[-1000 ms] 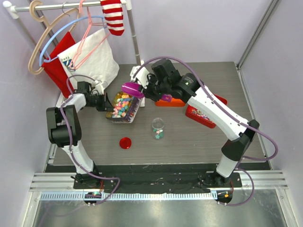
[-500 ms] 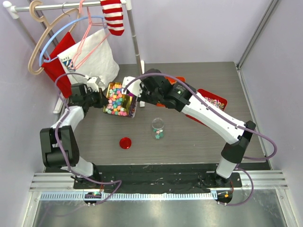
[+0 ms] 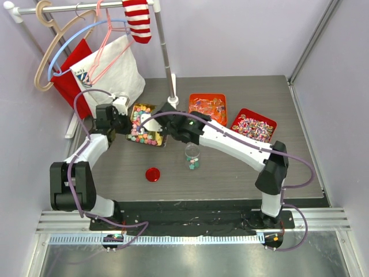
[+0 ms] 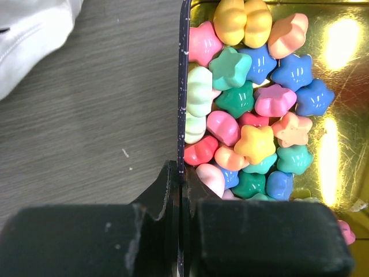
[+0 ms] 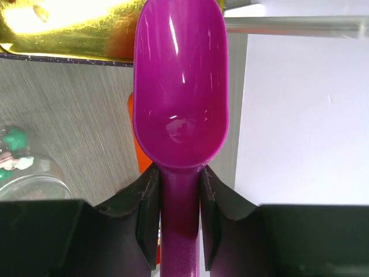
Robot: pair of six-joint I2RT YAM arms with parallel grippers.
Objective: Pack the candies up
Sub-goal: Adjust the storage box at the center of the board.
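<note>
Tin (image 4: 340, 115) now lies flatter, left claw (image 4: 180, 184) clamped on its wall; right claw (image 5: 180, 190), gripping the purple scoop (image 5: 180, 86), has swung over the candies (image 4: 253, 104). Jar (image 3: 192, 156) stands just beside.

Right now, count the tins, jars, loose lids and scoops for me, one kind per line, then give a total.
Tins: 3 (gold tin with the candies, orange tin, red tin)
Jars: 1 (glass jar)
Loose lids: 1 (red lid)
Scoops: 1 (purple scoop)
Total: 6
</note>
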